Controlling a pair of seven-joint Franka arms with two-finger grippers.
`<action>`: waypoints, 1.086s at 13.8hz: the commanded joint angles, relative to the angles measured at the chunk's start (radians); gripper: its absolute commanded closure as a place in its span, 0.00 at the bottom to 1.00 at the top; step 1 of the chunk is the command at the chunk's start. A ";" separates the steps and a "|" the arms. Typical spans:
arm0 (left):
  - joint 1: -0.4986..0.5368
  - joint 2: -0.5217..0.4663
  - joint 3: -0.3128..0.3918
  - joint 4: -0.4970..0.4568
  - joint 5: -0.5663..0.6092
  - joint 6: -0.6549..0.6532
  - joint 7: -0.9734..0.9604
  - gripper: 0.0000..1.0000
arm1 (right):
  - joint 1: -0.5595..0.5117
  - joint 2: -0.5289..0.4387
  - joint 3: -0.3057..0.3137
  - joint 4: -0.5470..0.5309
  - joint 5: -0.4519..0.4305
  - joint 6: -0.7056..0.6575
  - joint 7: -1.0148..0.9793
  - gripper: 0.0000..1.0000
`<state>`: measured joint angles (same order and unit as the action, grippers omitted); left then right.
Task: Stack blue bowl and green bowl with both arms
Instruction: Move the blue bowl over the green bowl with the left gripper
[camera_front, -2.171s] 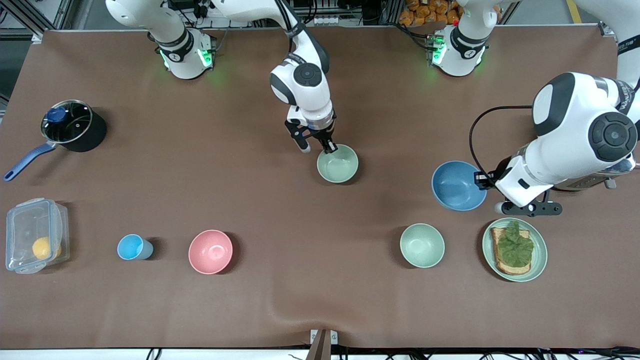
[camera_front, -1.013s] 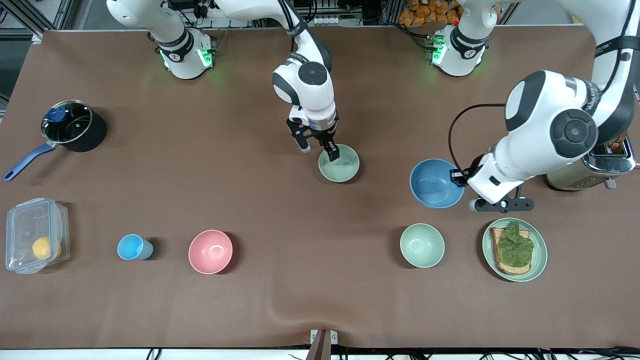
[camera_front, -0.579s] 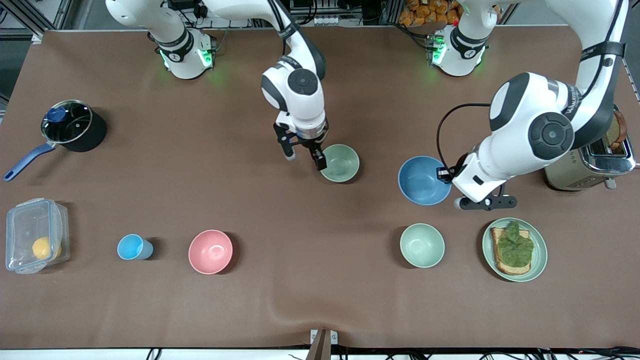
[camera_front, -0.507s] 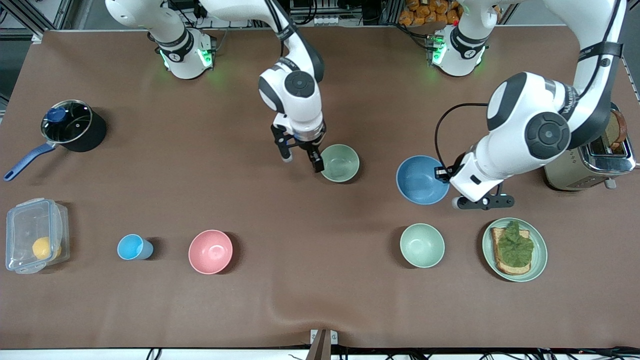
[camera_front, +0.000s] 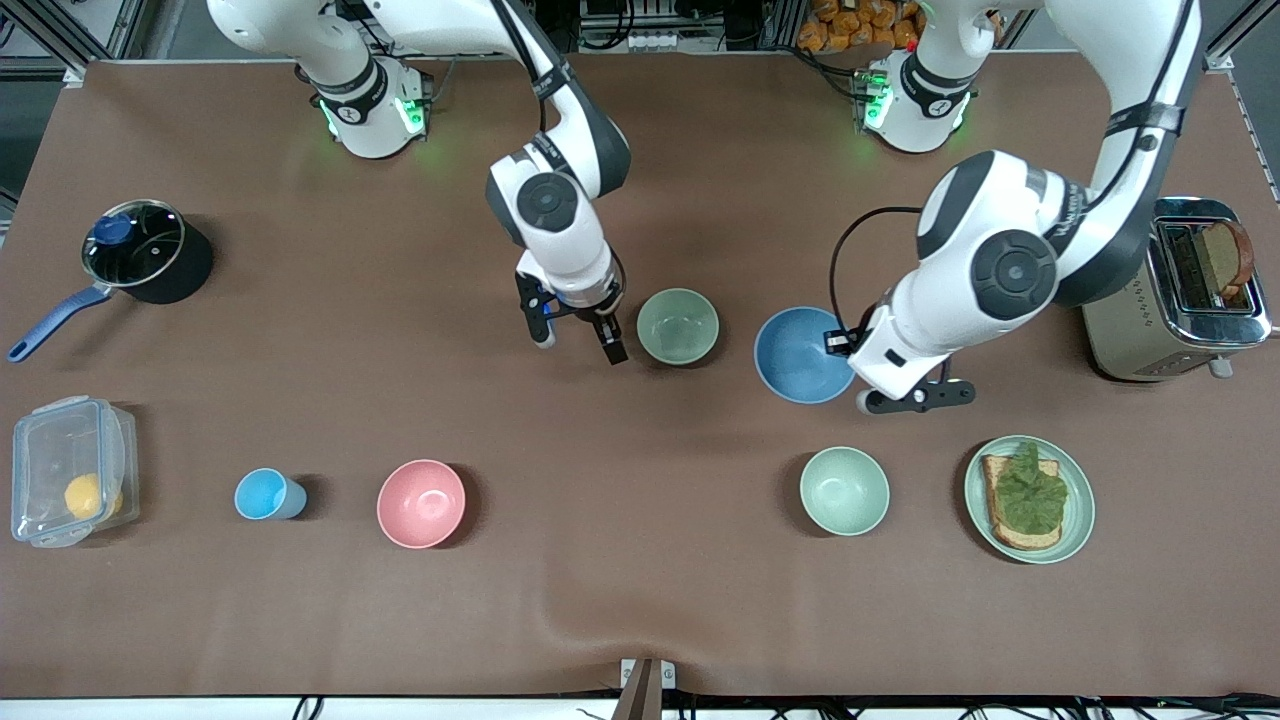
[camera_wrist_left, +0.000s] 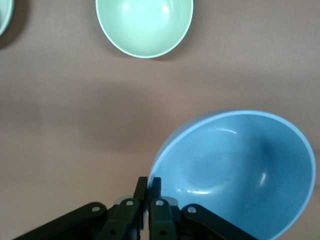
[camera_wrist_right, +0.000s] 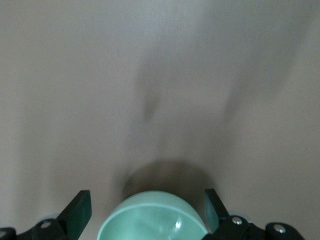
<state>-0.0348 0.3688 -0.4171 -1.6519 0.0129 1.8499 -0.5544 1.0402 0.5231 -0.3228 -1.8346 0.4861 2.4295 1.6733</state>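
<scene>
The left gripper (camera_wrist_left: 148, 186) pinches the rim of the blue bowl (camera_front: 797, 354), held tilted above the brown table (camera_front: 640, 600). The right gripper (camera_front: 578, 345), fingers spread wide and empty, hangs just beside the green bowl (camera_front: 678, 326), which sits mid-table. A clear box (camera_front: 68, 470) holds something yellow; a plate (camera_front: 1078, 520) carries toast.

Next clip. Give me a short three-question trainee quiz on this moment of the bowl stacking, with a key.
1. True or false: the left gripper is shut on the rim of the blue bowl.
2. The open right gripper is: A) beside the green bowl, B) clamped on the green bowl's rim, C) holding the pink bowl.
3. Fill in: the second green bowl sits nearer the front camera, beside the plate with ____.

Key: 1 true; 2 A; 3 toast
</scene>
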 joint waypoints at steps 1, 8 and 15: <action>-0.019 0.018 0.001 0.000 -0.005 0.017 -0.041 1.00 | -0.035 -0.002 0.016 -0.029 0.176 0.006 -0.157 0.00; -0.077 0.068 0.001 -0.002 0.001 0.081 -0.128 1.00 | -0.101 0.049 0.018 -0.037 0.360 0.016 -0.262 0.00; -0.149 0.081 0.001 -0.084 0.001 0.198 -0.269 1.00 | -0.088 0.069 0.018 -0.064 0.580 0.034 -0.311 0.00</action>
<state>-0.1679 0.4679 -0.4173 -1.6961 0.0129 2.0115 -0.7811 0.9506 0.5848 -0.3125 -1.8959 0.9928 2.4480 1.3868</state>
